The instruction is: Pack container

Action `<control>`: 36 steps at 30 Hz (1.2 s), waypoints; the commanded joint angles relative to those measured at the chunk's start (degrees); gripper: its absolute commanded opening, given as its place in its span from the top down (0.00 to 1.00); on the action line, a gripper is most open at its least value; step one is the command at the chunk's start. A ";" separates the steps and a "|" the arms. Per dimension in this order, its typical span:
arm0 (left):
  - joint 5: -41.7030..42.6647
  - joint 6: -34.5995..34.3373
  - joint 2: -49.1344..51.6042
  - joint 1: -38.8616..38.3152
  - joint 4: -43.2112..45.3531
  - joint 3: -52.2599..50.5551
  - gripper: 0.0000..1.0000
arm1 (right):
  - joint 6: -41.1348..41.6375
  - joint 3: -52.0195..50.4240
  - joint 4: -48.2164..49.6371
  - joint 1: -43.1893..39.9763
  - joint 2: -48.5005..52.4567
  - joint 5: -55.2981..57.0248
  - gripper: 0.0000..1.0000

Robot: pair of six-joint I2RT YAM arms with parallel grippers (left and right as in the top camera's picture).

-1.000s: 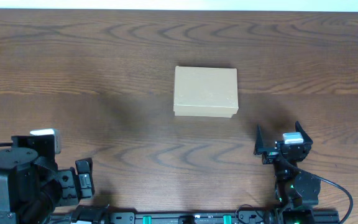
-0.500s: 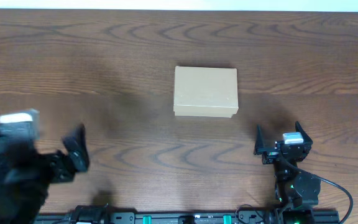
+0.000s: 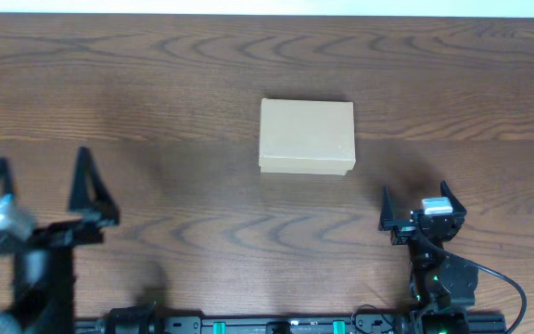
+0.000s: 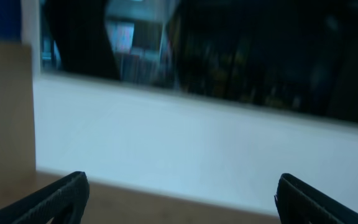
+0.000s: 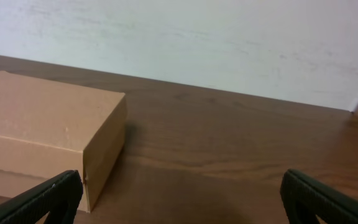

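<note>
Table (image 3: 156, 93), 1 container (image 3: 307, 136), 2 hands (image 3: 40, 158) (image 3: 415, 188)

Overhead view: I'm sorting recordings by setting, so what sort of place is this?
Likely a robot lab bench: a wood-grain table, the left gripper and right gripper at its near edge, one closed cardboard box.
</note>
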 commanded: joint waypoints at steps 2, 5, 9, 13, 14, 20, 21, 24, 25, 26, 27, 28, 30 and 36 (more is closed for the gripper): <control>-0.24 1.18 -2.67 0.37 3.65 -10.97 0.05 | -0.83 -0.11 -0.24 -0.17 -0.59 0.17 0.01; -0.24 1.18 -3.80 0.44 7.48 -17.51 0.05 | -0.83 -0.11 -0.22 -0.17 -0.59 0.17 0.01; -0.26 1.18 -6.10 0.94 16.72 -26.77 0.05 | -0.83 -0.11 -0.24 -0.17 -0.59 0.17 0.01; -0.44 1.18 -9.68 1.01 26.23 -34.73 0.05 | -0.83 -0.11 -0.22 -0.17 -0.59 0.17 0.01; -0.42 1.18 -10.60 1.03 28.04 -36.30 0.05 | -0.83 -0.11 -0.24 -0.17 -0.59 0.17 0.01; -0.74 1.20 -14.53 1.09 34.97 -42.86 0.05 | -0.83 -0.11 -0.24 -0.17 -0.59 0.17 0.01; -1.09 1.18 -14.84 1.14 35.10 -43.30 0.05 | -0.83 -0.11 -0.24 -0.17 -0.61 0.17 0.01; -1.92 1.18 -15.87 1.40 35.39 -44.48 0.05 | -0.83 -0.11 -0.24 -0.17 -0.59 0.17 0.01; -2.16 1.20 -16.09 1.40 35.56 -44.74 0.05 | -0.83 -0.11 -0.24 -0.17 -0.59 0.17 0.01; -2.67 1.18 -16.28 1.40 36.02 -45.18 0.05 | -0.83 -0.11 -0.24 -0.17 -0.61 0.17 0.01; -3.06 1.18 -16.59 1.40 36.81 -45.75 0.05 | -0.83 -0.11 -0.24 -0.17 -0.59 0.17 0.01; -3.06 1.18 -16.90 1.42 37.70 -46.31 0.05 | -0.83 -0.11 -0.24 -0.17 -0.61 0.17 0.01; -3.21 1.18 -18.12 1.64 39.87 -48.04 0.05 | -0.83 -0.11 -0.24 -0.17 -0.61 0.17 0.01; -3.19 0.07 -21.09 1.75 40.76 -51.28 0.05 | -0.83 -0.11 -0.24 -0.17 -0.61 0.17 0.01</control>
